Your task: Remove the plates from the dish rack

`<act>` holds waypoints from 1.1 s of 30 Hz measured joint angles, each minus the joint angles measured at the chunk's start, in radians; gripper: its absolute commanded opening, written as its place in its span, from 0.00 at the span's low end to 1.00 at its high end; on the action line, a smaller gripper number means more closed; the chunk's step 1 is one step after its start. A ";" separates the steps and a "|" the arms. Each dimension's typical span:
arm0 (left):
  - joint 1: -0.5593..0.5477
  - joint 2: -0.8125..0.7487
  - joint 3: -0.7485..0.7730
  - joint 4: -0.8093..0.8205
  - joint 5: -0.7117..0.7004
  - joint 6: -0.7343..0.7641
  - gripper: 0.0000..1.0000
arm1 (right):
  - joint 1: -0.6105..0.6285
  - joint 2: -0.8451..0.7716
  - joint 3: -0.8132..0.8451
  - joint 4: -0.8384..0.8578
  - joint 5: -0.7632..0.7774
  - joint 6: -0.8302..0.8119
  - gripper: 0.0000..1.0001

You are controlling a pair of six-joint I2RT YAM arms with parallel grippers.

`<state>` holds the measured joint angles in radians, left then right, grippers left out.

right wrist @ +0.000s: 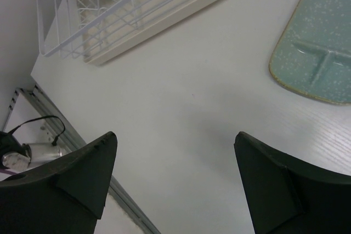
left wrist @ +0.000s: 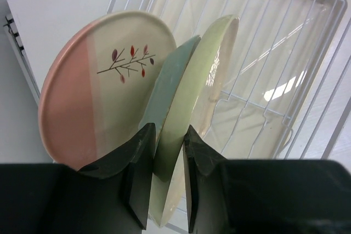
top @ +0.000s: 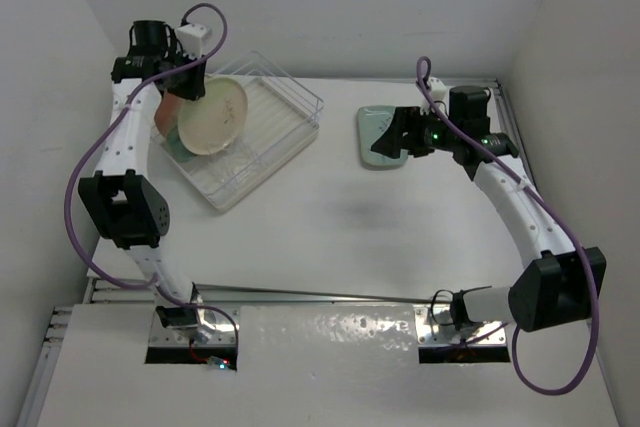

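Note:
The clear dish rack (top: 290,117) stands at the back left and holds three upright plates: a pink-and-cream plate (left wrist: 98,91), a pale blue-green plate (left wrist: 170,91) and a yellow-green-and-cream plate (left wrist: 197,80). My left gripper (left wrist: 169,152) is over the rack's left end, its fingers closed on the rim of the yellow-green plate (top: 215,115), which stands in the rack. Another blue-green plate (top: 367,127) lies flat on the table at the right. My right gripper (right wrist: 175,146) is open and empty, hovering over the table beside that plate (right wrist: 323,47).
The rack's wire grid and ribbed base (left wrist: 285,36) stretch to the right of the plates. The rack corner (right wrist: 164,9) shows in the right wrist view. White walls enclose the table on the left, back and right. A metal rail (right wrist: 44,113) runs along the table edge.

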<state>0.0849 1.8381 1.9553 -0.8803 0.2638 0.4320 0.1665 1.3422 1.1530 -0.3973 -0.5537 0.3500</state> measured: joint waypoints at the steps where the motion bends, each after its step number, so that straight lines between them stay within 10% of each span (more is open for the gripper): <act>1: 0.000 -0.001 0.002 0.000 0.010 0.011 0.00 | 0.000 0.000 0.000 0.000 0.003 0.000 0.86; 28: -0.008 -0.154 0.048 0.284 0.008 -0.029 0.00 | 0.006 0.000 0.003 0.039 0.031 0.036 0.82; 33: -0.014 -0.080 -0.020 0.240 0.004 -0.019 0.55 | 0.008 0.000 0.003 0.039 0.031 0.035 0.83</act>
<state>0.0708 1.7576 1.9354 -0.6407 0.2676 0.4133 0.1745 1.3422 1.1564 -0.3580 -0.5232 0.3855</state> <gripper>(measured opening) 0.401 0.827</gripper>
